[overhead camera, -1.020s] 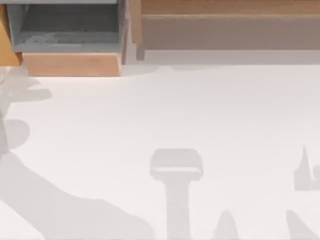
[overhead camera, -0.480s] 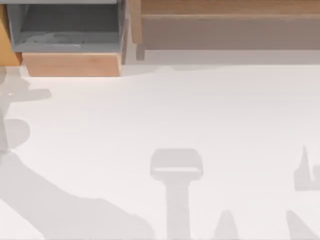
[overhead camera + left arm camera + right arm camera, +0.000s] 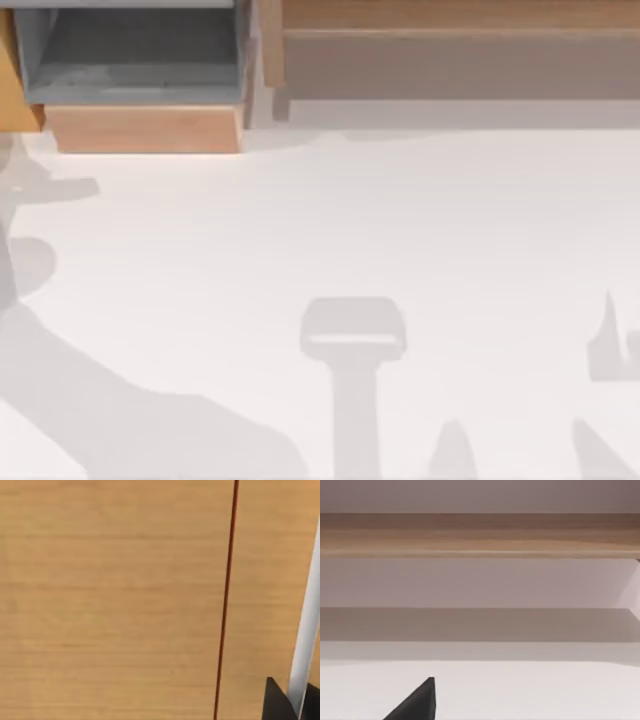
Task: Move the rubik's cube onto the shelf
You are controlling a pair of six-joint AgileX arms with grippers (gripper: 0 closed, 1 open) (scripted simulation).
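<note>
Grey shadows of the arms are lying across the near part of the plain white desk (image 3: 320, 230). Farther back at the left, an open wooden box with a grey interior (image 3: 140, 75) is standing. Beside it at the right, the long light-brown wooden shelf (image 3: 460, 18) with its grey-brown front panel is running along the far edge. How far either arm's jaws are open, I cannot tell.

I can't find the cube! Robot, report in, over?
Shelf at table's far right, wooden box to its left. Left wrist view: close wood surface. Right wrist view faces shelf. Nothing on table blocks it.
</note>
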